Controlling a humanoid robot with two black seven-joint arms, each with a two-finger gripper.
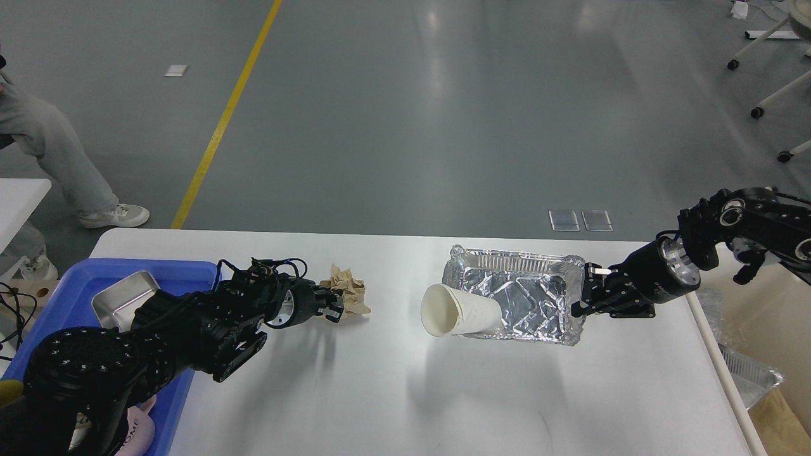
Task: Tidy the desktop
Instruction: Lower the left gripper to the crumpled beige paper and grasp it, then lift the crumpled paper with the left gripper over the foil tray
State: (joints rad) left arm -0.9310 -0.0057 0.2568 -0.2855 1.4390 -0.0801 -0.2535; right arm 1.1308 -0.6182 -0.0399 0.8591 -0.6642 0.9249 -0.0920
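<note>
The white desktop (393, 392) carries a crumpled brown paper ball (348, 290); held up above the desktop are a crinkled foil tray (513, 297) and a white paper cup (457, 310) lying on its side against the tray's left rim. My left gripper (334, 306) lies low over the table, shut on the left side of the paper ball. Reaching in from the right, my right gripper (584, 299) is shut on the foil tray's right rim.
A blue plastic tray (190, 271) at the table's left holds a metal pan (123, 297) and a pink mug (138, 434). A beige bin (785, 411) with another foil tray (751, 377) stands beyond the right edge. A person's legs (57, 158) are at far left.
</note>
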